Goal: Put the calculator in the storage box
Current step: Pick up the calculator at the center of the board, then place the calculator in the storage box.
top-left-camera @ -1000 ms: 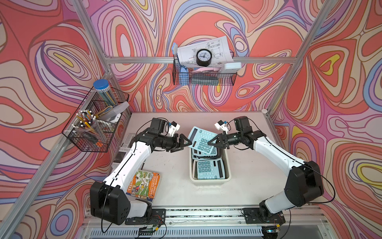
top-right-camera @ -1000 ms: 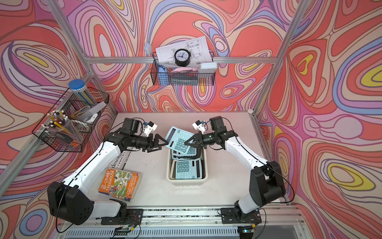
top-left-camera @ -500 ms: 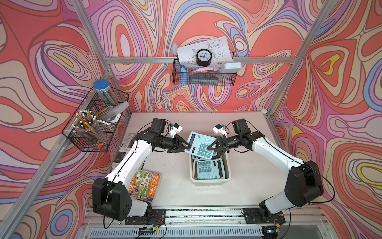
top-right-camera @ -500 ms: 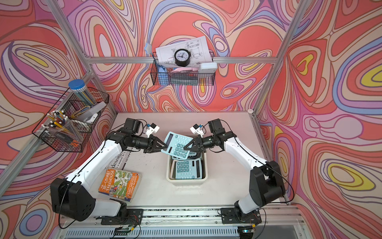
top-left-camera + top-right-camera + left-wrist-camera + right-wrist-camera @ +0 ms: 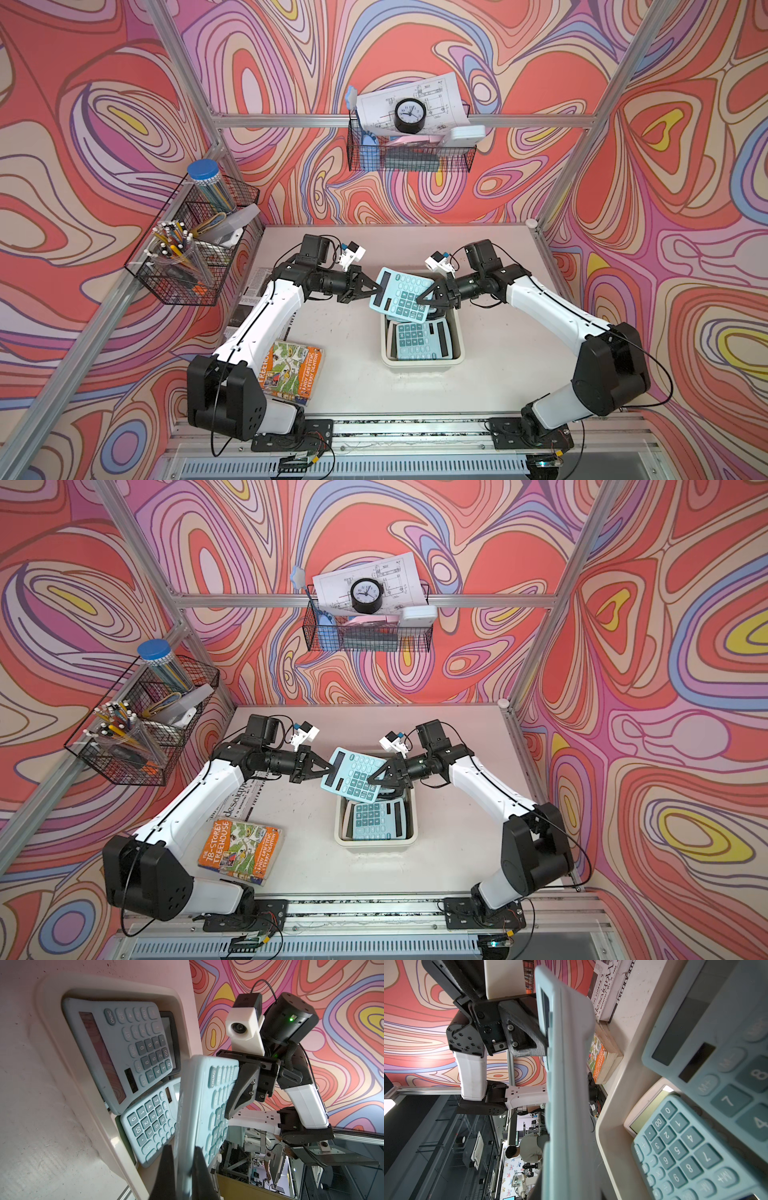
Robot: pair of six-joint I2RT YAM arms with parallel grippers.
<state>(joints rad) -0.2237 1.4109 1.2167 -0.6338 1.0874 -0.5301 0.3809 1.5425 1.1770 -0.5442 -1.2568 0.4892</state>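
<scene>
Shoulders sit at the worktop's (image 5: 498, 374) near edge; the left arm (image 5: 257, 328) and right arm (image 5: 552, 307) bend at the elbow, reaching inward over the far end of the cream, round-cornered storage box (image 5: 422, 362). Left pincer (image 5: 376, 289) is clenched on one edge of the pale-blue plastic calculator (image 5: 401, 295), tilted keys-up above that end; right pincer (image 5: 420, 300) straddles the opposite edge, its grip impossible to judge. Other calculators (image 5: 417, 343) in the box lie partly hidden beneath.

"78-STOREY TREEHOUSE" on the book (image 5: 241, 851), "ON/AC" on the raised calculator (image 5: 197, 1105)
</scene>
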